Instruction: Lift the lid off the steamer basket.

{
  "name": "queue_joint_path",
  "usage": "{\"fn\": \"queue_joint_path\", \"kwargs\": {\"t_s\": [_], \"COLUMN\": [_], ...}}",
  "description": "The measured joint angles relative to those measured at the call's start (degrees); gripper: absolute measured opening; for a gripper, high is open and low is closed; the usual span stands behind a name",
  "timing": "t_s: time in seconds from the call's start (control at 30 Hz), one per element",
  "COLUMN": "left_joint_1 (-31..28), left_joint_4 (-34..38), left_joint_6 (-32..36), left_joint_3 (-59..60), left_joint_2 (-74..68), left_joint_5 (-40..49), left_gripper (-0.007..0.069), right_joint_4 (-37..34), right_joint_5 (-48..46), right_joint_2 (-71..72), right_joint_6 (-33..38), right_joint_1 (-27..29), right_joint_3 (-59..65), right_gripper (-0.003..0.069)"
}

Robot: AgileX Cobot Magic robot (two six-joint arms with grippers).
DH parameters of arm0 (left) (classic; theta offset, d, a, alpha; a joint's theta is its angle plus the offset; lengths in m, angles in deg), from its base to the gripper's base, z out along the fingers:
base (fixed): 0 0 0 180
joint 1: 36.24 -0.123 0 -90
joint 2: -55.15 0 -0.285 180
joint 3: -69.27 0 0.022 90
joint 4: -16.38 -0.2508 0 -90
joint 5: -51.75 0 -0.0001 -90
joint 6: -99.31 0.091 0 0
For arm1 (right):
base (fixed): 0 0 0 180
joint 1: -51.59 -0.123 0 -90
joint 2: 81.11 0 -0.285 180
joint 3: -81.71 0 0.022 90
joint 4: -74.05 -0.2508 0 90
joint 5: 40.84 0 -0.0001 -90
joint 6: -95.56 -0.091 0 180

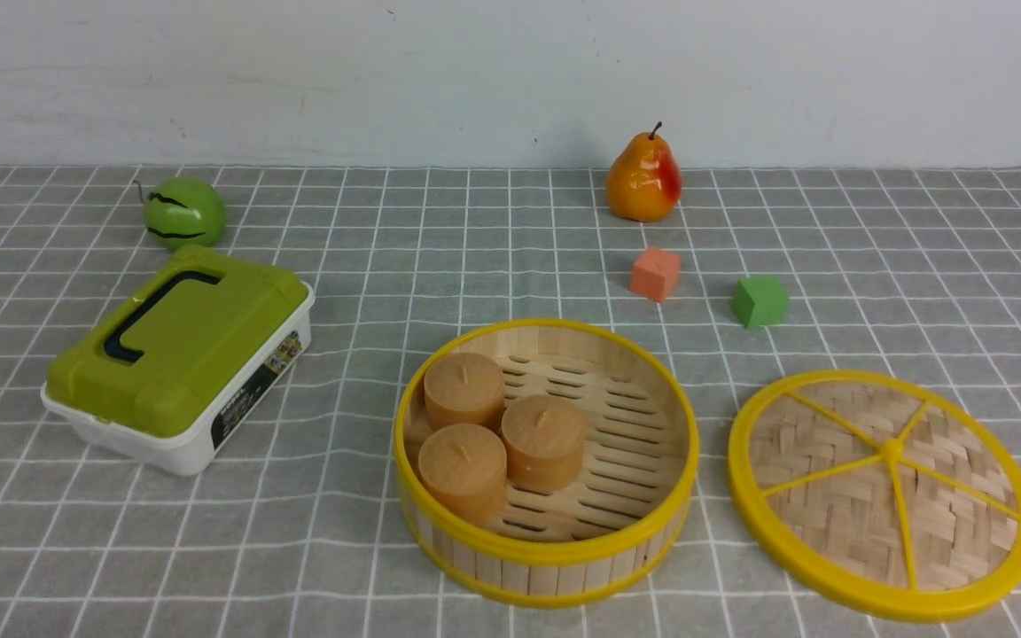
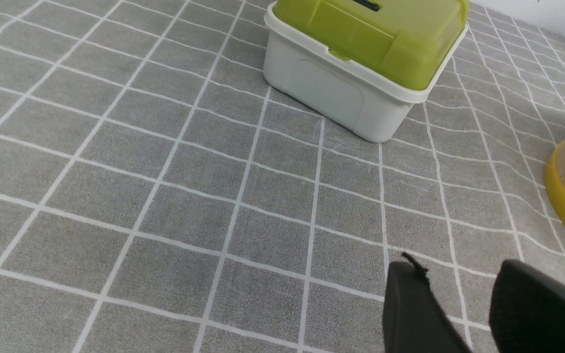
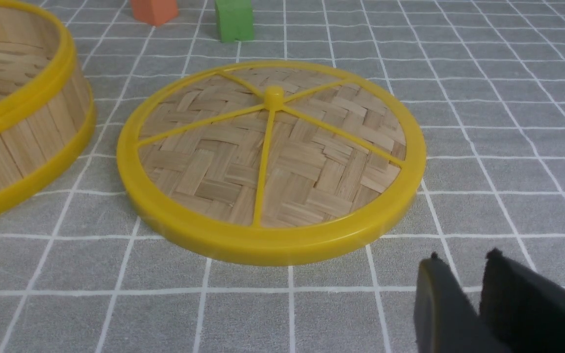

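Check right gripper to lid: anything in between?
Nothing visible. In the right wrist view only bare grid cloth lies between the right gripper and the lid, which lies flat on the cloth beside the steamer basket, apart from it.

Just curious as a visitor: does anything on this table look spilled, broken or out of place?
Nothing stands out. The lid lies flat on the cloth to the right of the open steamer basket, three brown cakes sit upright inside, and the green-lidded box is closed.

A grey tablecloth (image 1: 510, 266) with a white grid runs back to a plain (slightly scuffed) white wall (image 1: 475, 71).
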Motion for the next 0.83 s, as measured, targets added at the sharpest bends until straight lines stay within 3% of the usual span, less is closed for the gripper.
{"fn": "queue_joint_path", "kwargs": {"t_s": [0.83], "left_joint_1": [0.0], "left_joint_4": [0.0], "left_joint_6": [0.0], "left_joint_3": [0.0], "left_joint_2": [0.0], "left_joint_5": [0.0], "left_gripper": [0.0239], "right_joint_4": [0.0], "right_joint_5": [0.0], "right_joint_2": [0.0], "right_joint_6": [0.0], "right_joint_1": [0.0], "right_joint_3": [0.0], "right_gripper": [0.0138]}}
